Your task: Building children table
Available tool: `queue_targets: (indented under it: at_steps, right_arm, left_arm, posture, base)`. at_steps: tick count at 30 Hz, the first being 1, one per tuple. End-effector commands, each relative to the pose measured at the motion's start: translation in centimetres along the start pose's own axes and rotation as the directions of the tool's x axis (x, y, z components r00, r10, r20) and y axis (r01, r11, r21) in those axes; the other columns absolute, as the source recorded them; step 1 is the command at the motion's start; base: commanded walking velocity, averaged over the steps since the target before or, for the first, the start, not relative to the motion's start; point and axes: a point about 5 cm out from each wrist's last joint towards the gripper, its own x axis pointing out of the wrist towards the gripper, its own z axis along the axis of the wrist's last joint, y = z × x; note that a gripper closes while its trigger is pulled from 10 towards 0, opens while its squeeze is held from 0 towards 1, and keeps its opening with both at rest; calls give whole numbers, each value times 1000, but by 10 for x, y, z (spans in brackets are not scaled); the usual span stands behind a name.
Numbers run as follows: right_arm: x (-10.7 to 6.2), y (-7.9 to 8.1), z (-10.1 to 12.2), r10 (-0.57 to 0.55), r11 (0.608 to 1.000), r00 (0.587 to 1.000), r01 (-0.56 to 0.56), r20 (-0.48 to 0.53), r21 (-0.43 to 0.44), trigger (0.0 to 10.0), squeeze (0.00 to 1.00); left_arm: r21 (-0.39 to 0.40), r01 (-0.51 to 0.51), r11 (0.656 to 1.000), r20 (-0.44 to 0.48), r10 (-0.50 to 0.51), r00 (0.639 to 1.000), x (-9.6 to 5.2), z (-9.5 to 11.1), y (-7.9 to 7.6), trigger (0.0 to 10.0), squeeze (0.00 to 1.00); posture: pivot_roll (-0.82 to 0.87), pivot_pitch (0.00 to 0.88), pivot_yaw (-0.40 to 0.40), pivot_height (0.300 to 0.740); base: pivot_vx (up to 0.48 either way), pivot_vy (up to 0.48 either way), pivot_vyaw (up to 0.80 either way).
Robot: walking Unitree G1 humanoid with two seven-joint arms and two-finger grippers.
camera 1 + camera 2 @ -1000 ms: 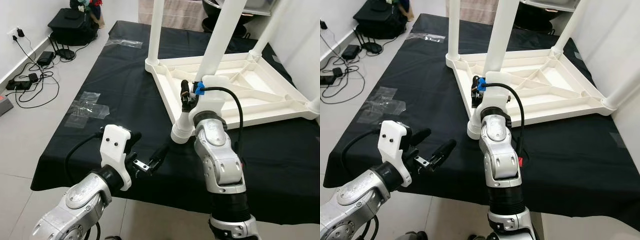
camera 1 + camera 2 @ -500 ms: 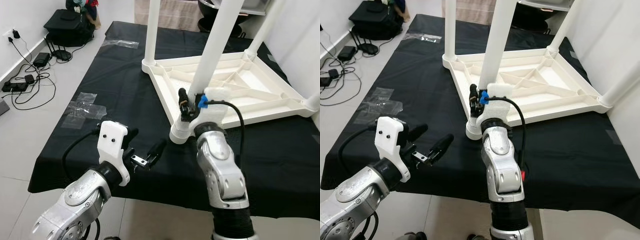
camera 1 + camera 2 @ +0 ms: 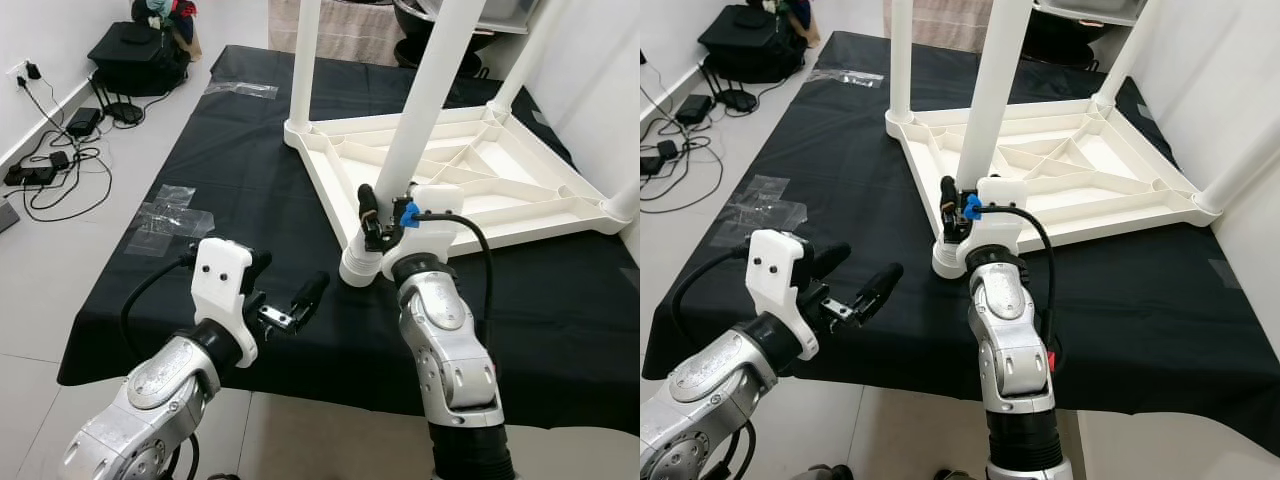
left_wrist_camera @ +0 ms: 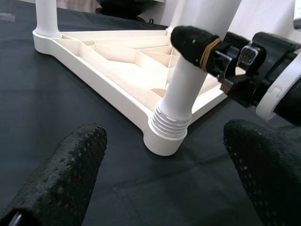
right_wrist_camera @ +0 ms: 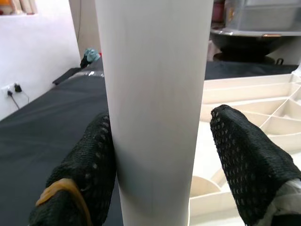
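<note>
While lying upside down on the black cloth [image 3: 250, 190], the white children's table [image 3: 500, 185] is pointing its legs upward.
Table: its ribbed underside is facing up, well onto the cloth, toward the robot's right.
Near leg: the white leg [image 3: 420, 110] is standing in the threaded socket [image 3: 362, 265] at the table corner closest to the robot.
Right gripper: the right gripper [image 5: 160, 155] is reaching around that leg just above the socket; one finger [image 5: 89, 160] is touching the leg, the other is sitting apart from it, so the jaws are standing spread, not clamped.
Left gripper: the left gripper [image 3: 285, 305] is hovering over the cloth's near edge, beside the socket, with its fingers [image 4: 66, 174] spread wide and holding nothing.
Floor: cables [image 3: 60, 150] and a black box [image 3: 140, 45] are lying to the robot's left.
Cloth: clear tape patches [image 3: 170, 215] are sticking at its left edge.
</note>
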Motion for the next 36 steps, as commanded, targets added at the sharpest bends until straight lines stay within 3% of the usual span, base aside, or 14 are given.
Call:
queue_targets:
  at_steps: [1,7,15,19,28,33,34,36]
  right_arm:
    - [-4,4,-14,42,999,997,-42,-66,6,10000,0]
    - [-10,7,-20,96,995,992,-94,-85,27,10000,0]
    - [-14,-7,-22,74,997,995,-74,-62,8,10000,0]
    - [-19,-16,-31,74,997,991,-75,-111,-4,10000,0]
    - [-36,-29,-42,148,989,979,-151,-140,-9,10000,0]
    - [-40,-41,-41,90,994,989,-97,-119,-58,10000,0]
    - [-43,-55,-43,6,994,992,-19,-124,-108,10000,0]
    - [-45,-63,-46,-42,993,990,27,-133,-117,10000,0]
  left_arm:
    - [-1,-9,1000,-6,9,1000,1,-2,2,10000,0]
    - [2,-19,1000,2,19,1000,1,-1,4,10000,0]
    - [5,-26,1000,-2,26,1000,0,-2,5,10000,0]
    - [3,-27,1000,0,27,1000,0,-1,5,10000,0]
    - [2,-38,999,6,38,999,0,-1,7,10000,0]
    - [2,-44,999,8,44,999,0,0,8,10000,0]
    - [2,-46,999,5,46,999,0,-1,8,10000,0]
    - [1,-49,999,5,49,999,0,-1,8,10000,0]
  posture:
    - [45,178,-118,740]
    - [45,179,-118,740]
    - [43,179,-118,740]
    - [42,180,-117,740]
    - [39,180,-118,740]
    - [38,179,-117,740]
    - [37,179,-116,740]
    - [37,179,-116,740]
  base:
    - [0,0,0]
    - [0,0,0]
    - [0,0,0]
    - [0,0,0]
    - [0,0,0]
    - [0,0,0]
    - [0,0,0]
    - [0,0,0]
